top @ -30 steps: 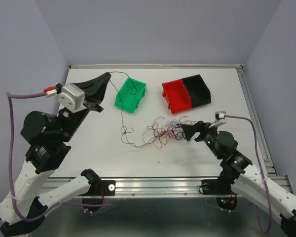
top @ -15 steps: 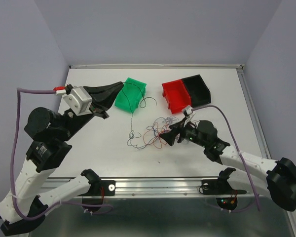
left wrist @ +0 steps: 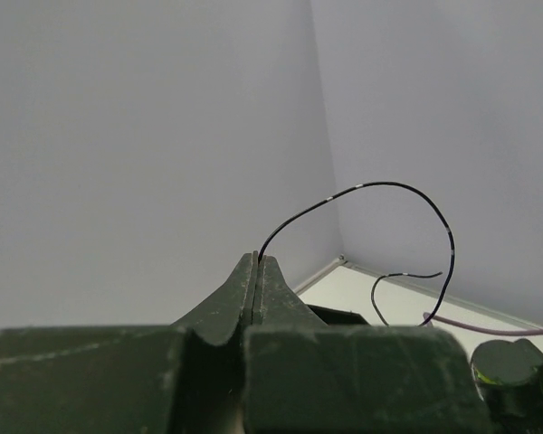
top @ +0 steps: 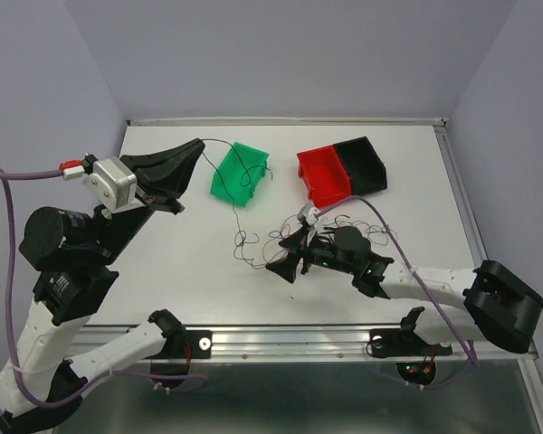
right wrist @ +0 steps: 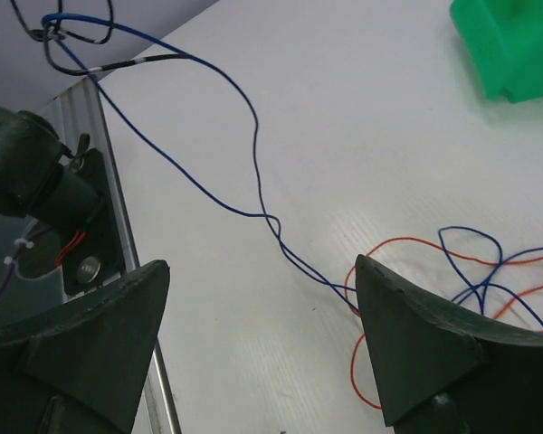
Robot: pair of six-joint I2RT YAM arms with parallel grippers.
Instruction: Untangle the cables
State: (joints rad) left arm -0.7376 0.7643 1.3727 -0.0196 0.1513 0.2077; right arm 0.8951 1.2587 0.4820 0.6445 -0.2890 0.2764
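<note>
Since then right gripper (top: 283, 268), jaws wide apart, slid left over tangled cables (top: 294, 242) on table (top: 416, 172); left gripper (top: 195, 147) stayed clamped on black cable strand (left wrist: 389, 186), raised, strand draping across green bin (top: 240, 172).

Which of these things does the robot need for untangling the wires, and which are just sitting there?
For the job:
- tangled cables, red, blue and black
- black wire, pinched in the shut left hand
- right hand, open beside the tangle

Just sitting there:
- green bin
- red bin
- black bin
</note>
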